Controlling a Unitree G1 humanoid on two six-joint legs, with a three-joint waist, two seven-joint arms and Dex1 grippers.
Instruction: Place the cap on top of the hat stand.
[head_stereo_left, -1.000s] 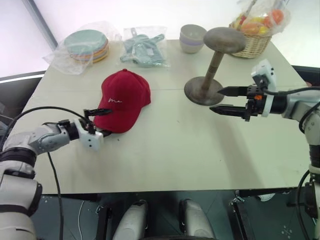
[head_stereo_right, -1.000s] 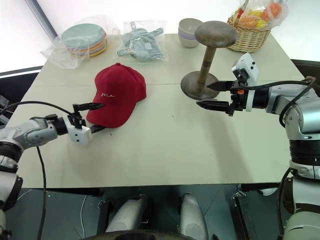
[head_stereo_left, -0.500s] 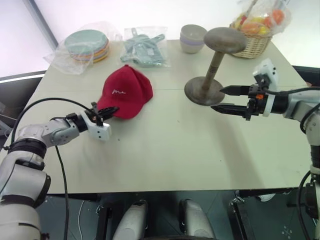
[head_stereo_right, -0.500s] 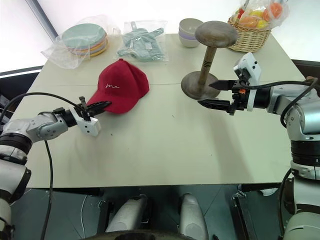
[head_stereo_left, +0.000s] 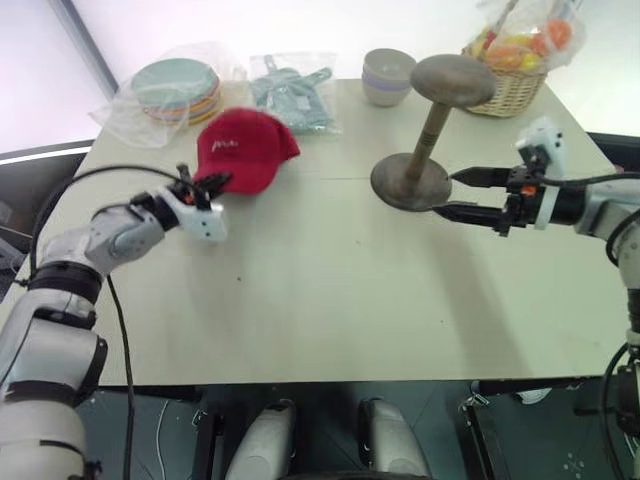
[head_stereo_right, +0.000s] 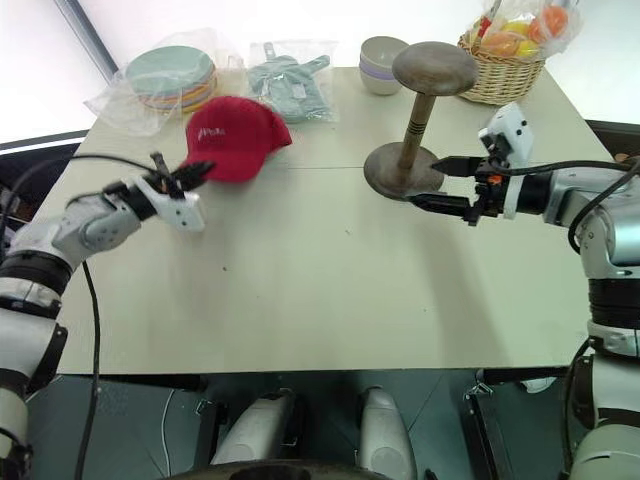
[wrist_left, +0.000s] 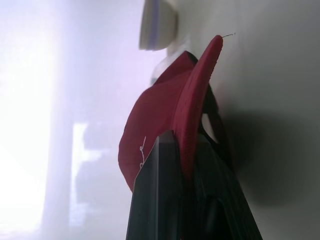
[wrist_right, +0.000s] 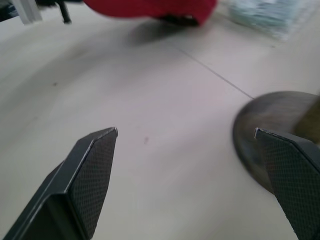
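Note:
The red cap hangs tilted above the table at the left, its brim pinched in my left gripper, which is shut on it. In the left wrist view the brim runs edge-on between the two black fingers. The brown wooden hat stand rises from its round base at the right middle of the table. Just right of that base, my right gripper is open and holds nothing. In the right wrist view one of its fingers is over bare table and the other is beside the base.
Along the far edge of the table lie bagged plates, a bag of teal items, stacked pale bowls and a fruit basket. A black cable loops from my left arm.
My left gripper closed on the cap's brim, then lifted the cap off the table, up and toward the far side. My right gripper shifted slightly to the right and stayed open.

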